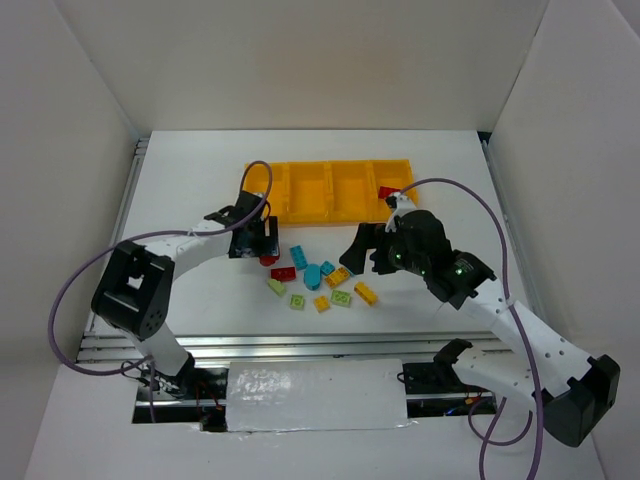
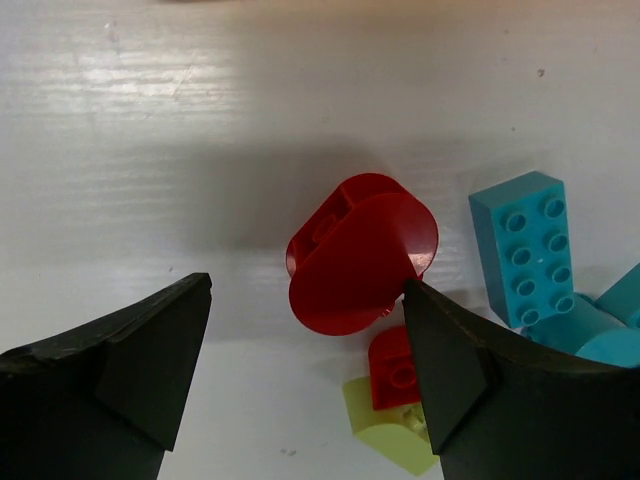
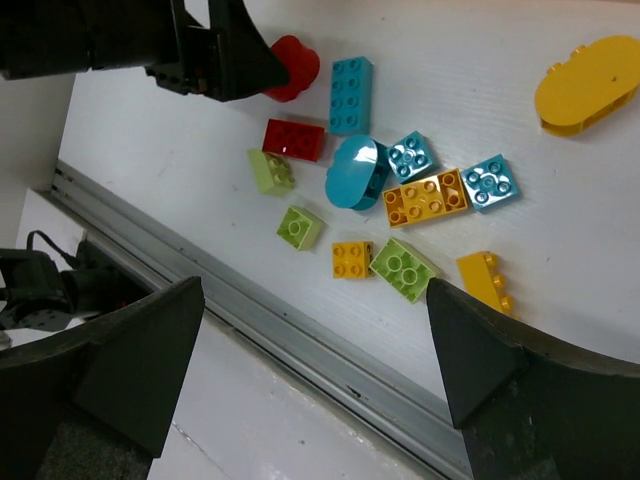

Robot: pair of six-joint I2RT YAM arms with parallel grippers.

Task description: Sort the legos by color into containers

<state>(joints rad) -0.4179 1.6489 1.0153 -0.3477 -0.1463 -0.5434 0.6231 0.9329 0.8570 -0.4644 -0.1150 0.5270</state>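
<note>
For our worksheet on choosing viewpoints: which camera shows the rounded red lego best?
Left wrist: the rounded red lego fills mid-frame, large and sharp. Top external shows a tiny red speck beside the left gripper; right wrist shows it partly hidden behind that gripper.

I'm scanning every view for lettering, and nothing is reading: no text, label, brand, number or sign is coming through. The studs on the cyan brick (image 2: 525,250), just to the right of my left gripper (image 2: 307,290), are showing as clear rings, with no mark that I can make out.
</note>
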